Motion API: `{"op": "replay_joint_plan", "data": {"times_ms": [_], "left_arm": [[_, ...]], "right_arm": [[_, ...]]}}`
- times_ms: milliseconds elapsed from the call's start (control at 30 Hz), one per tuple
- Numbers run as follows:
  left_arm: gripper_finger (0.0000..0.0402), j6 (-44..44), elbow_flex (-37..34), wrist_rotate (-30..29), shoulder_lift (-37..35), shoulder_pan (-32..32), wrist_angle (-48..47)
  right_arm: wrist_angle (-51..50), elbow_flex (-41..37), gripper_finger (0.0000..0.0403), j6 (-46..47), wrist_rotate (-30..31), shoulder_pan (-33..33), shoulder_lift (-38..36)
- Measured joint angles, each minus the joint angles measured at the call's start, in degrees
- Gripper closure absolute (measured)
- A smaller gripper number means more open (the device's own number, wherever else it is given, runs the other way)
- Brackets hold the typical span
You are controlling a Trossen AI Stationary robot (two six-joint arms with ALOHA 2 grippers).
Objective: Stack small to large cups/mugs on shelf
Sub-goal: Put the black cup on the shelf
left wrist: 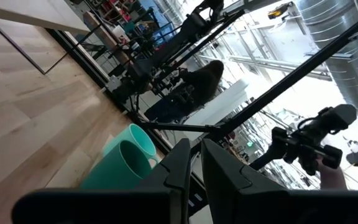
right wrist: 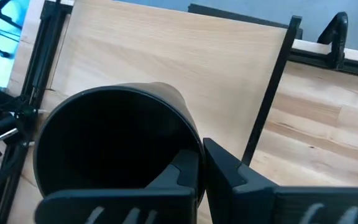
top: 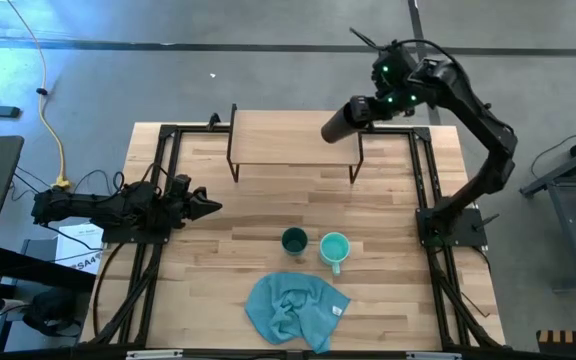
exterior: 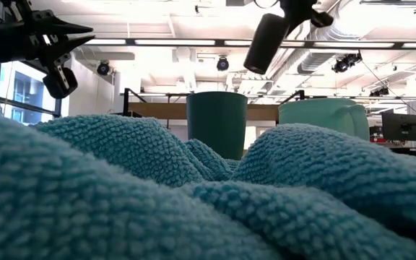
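Note:
My right gripper (top: pixel 368 108) is shut on the tall black cup (top: pixel 342 123), held in the air over the right end of the light-wood shelf (top: pixel 278 140). The short dark teal cup (top: pixel 294 240) and the light turquoise handled mug (top: pixel 334 248) stand upright side by side on the tabletop near the middle. They also show in the low view behind the cloth, the teal cup (exterior: pixel 217 123) and the mug (exterior: pixel 323 119). My left gripper (top: pixel 210 207) is shut and empty at the table's left, pointing toward the right. My right gripper holds the black cup by its wall at the rim (right wrist: pixel 194 146), one finger (right wrist: pixel 182 177) inside the mouth and one (right wrist: pixel 232 171) outside. The cup is lifted clear above the shelf and strongly tilted (exterior: pixel 266 43), its mouth toward the gripper and its closed base pointing down and left.
A crumpled blue cloth (top: pixel 293 308) lies at the table's near edge and fills the low view's foreground (exterior: pixel 157 195). The shelf's thin black legs (top: pixel 234 150) stand on the far part of the table. Black frame rails (top: pixel 163 180) run along both sides.

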Motion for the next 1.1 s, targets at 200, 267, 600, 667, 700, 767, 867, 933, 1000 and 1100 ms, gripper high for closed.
{"op": "replay_joint_plan", "data": {"times_ms": [200, 267, 600, 667, 700, 767, 867, 933, 1000, 1100], "left_arm": [[0.0371, -0.52, 0.0, -0.83, 0.0, 0.01, 0.0], [0.0371, -0.98, 0.0, -0.83, -0.01, 0.01, 0.0], [0.0371, -1.32, 0.0, -0.81, 0.0, -0.01, -0.02], [0.0371, -1.32, 0.0, -0.82, 0.0, 0.0, -0.05], [0.0371, -1.32, 0.0, -0.85, 0.0, 0.0, -0.14], [0.0371, -1.31, 0.0, -1.57, 0.0, 0.01, -0.47], [0.0371, -1.3, 0.0, -2.34, 0.0, 0.01, -0.57], [0.0371, -1.3, 0.0, -2.34, 0.0, 0.01, -0.57], [0.0371, -1.3, 0.0, -2.34, -0.01, 0.01, -0.57], [0.0371, -1.32, 0.0, -2.34, 0.0, 0.01, -0.57]], "right_arm": [[2.82, 0.0, 0.0403, -2.56, -3.32, -3.29, 2.88], [2.61, 0.0, 0.0403, -3.19, -4.87, -4.55, 3.98], [0.53, 0.0, 0.0403, -4.84, -5.0, -8.48, 5.63], [-0.41, 0.0, 0.0403, -4.84, -4.66, -9.2, 5.63], [-0.71, 0.0, 0.0403, -4.86, -4.37, -9.48, 5.63], [-0.89, 0.0, 0.0403, -4.86, -3.43, -9.62, 5.81], [-0.2, 0.0, 0.0403, -4.93, -3.0, -9.62, 6.29], [0.02, 0.0, 0.0403, -4.92, -3.0, -9.53, 6.92], [0.01, 0.0, 0.0403, -5.18, -2.81, -9.11, 8.0], [0.05, -0.02, 0.0403, -5.35, -2.81, -8.28, 8.97]]}}
